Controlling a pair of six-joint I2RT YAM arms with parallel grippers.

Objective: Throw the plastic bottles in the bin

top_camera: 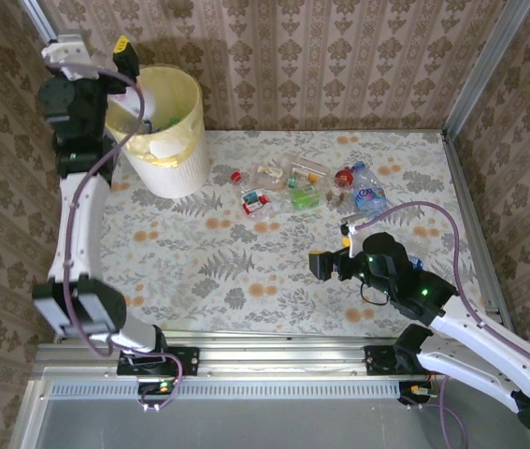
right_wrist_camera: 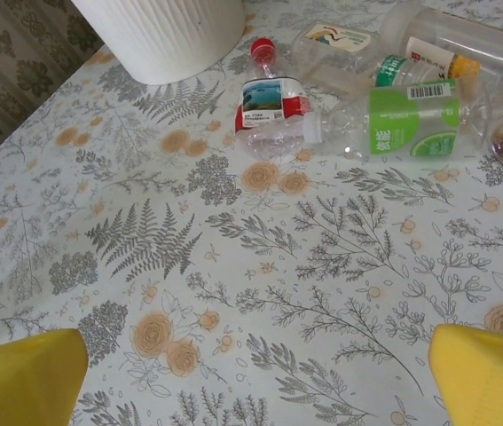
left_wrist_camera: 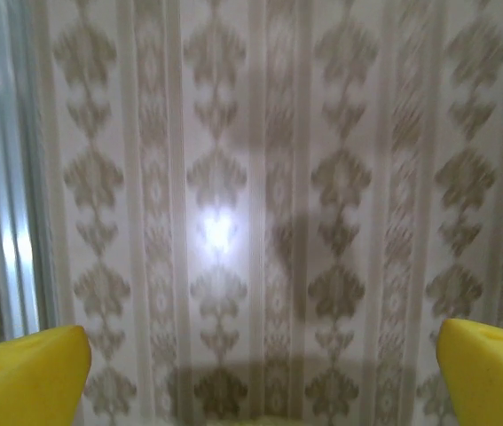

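Note:
The pale-yellow bin [top_camera: 164, 131] stands at the far left of the table, with a few bottles lying inside it. My left gripper [top_camera: 125, 52] hangs over the bin's left rim, facing the wallpapered wall. Its yellow fingers [left_wrist_camera: 25, 377] are spread wide apart with nothing between them. Several plastic bottles [top_camera: 304, 183] lie in a cluster at the far middle of the table. My right gripper [top_camera: 320, 265] hovers open over the cloth, nearer than the cluster. In the right wrist view a red-labelled bottle [right_wrist_camera: 269, 105] and a green-labelled bottle [right_wrist_camera: 409, 119] lie ahead of it.
The table carries a floral cloth [top_camera: 227, 262]. Wallpapered walls enclose it at the back and both sides, with a metal post [top_camera: 478, 70] at the far right corner. The bin's white ribbed base [right_wrist_camera: 162, 31] sits at the upper left of the right wrist view.

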